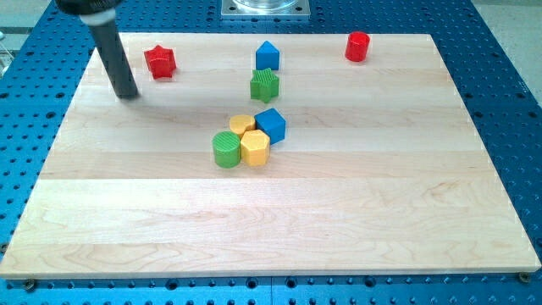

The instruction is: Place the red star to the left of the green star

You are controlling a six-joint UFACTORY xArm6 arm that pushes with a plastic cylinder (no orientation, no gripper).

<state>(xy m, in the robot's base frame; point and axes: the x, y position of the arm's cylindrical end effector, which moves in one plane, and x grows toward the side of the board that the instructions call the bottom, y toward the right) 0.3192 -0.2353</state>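
Note:
The red star (159, 62) lies near the board's top left. The green star (264, 85) sits near the top middle, well to the red star's right and a little lower. My tip (128, 93) rests on the board just left of and below the red star, a short gap apart from it. The dark rod rises from the tip toward the view's top left.
A blue block (268, 56) stands just above the green star. A red cylinder (358, 47) is at the top right. In the middle, a green cylinder (226, 149), two yellow blocks (254, 147) (242, 124) and a blue cube (271, 125) cluster together.

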